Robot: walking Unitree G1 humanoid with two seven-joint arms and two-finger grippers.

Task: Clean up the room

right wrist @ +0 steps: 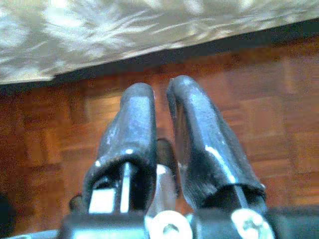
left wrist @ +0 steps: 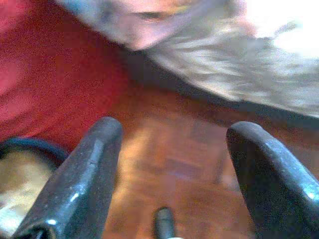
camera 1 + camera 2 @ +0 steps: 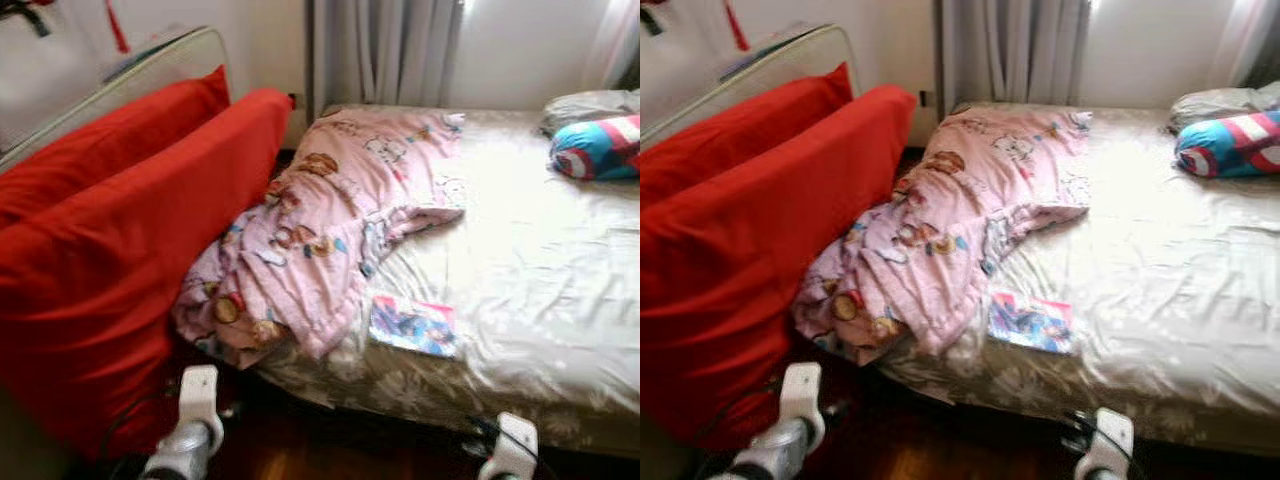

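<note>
A crumpled pink cartoon blanket [image 3: 320, 220] lies across the left part of the bed [image 3: 540, 260] and hangs over its front corner. A colourful booklet [image 3: 413, 325] rests flat on the cream sheet near the front edge. My left gripper [image 2: 174, 129] hangs low over the parquet floor between the red cushion and the bed corner, fingers wide apart and holding nothing. My right gripper [image 1: 158, 89] hovers over the floor just before the bed's front edge, its fingers [image 1: 132, 124] slightly apart with nothing in them. Both arms [image 3: 190, 430] show at the bottom of the head views.
Two big red cushions [image 3: 110, 250] lean against a white frame at the left, close to the bed corner. A blue, red and white shield pillow [image 3: 598, 147] and a grey pillow [image 3: 590, 105] lie at the far right. Grey curtains [image 3: 380, 50] hang behind. Dark wooden floor [image 1: 279, 99] runs below.
</note>
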